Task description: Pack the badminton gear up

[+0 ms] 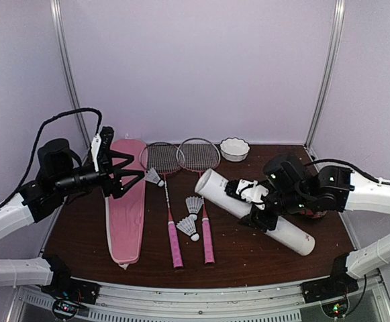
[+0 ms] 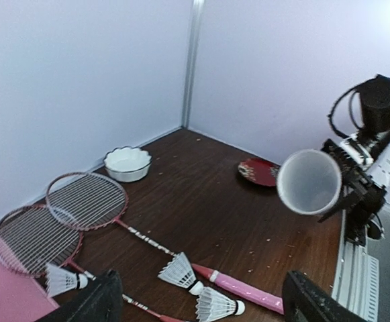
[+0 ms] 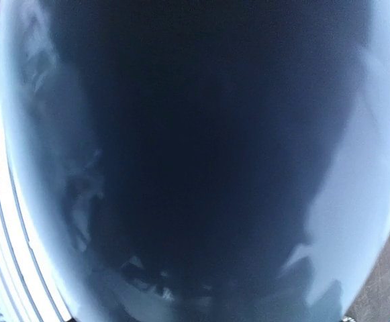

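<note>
Walls (image 1: 195,67): plain, pale lilac-white, matte; enclosed table on three sides. Light: soft, even, no hard shadows.
Corner posts: slim silver metal uprights, left (image 1: 69,74) and right (image 1: 325,74), at rear corners where walls met.
Table (image 1: 248,258): dark brown wood-grain top, pale specks scattered over surface.
Front rail (image 1: 201,295): ribbed silver metal, ran along table's near edge.

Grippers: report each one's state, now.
Left gripper: open, empty.
Right gripper: closed on the white tube.
</note>
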